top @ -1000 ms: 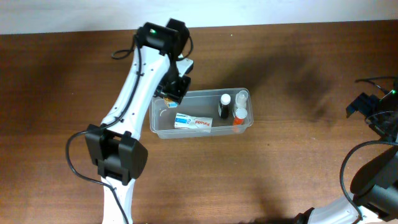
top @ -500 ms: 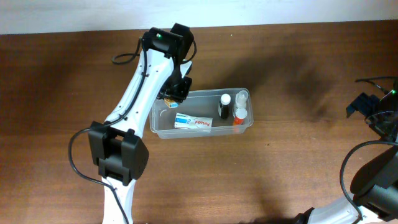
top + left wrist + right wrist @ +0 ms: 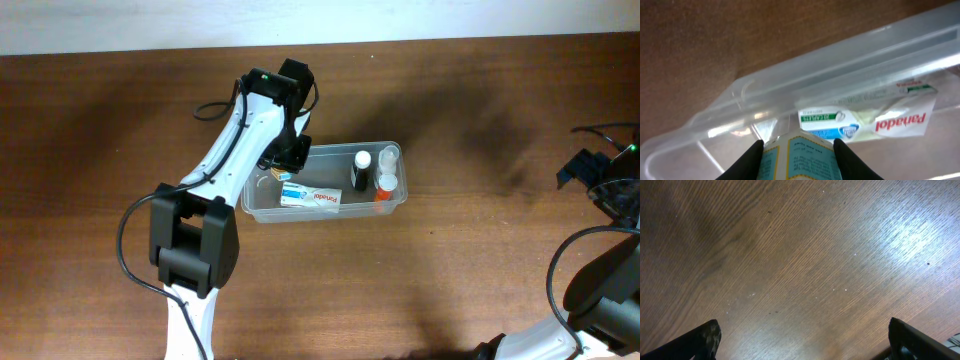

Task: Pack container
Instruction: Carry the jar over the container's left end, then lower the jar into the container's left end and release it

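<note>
Left fingers: clamped on a small box with a blue-and-yellow label.
Container: directly below and ahead of the left fingers, its left end under them and its long axis running off to their right.
Contents: Panadol box flat just beyond the fingertips; bottles at the far end.
Right fingers: apart over bare table, well away; the left arm is nearer.
Change: a second ago the left fingers were well above the rim; now they are lower. Container unmoved.
</note>
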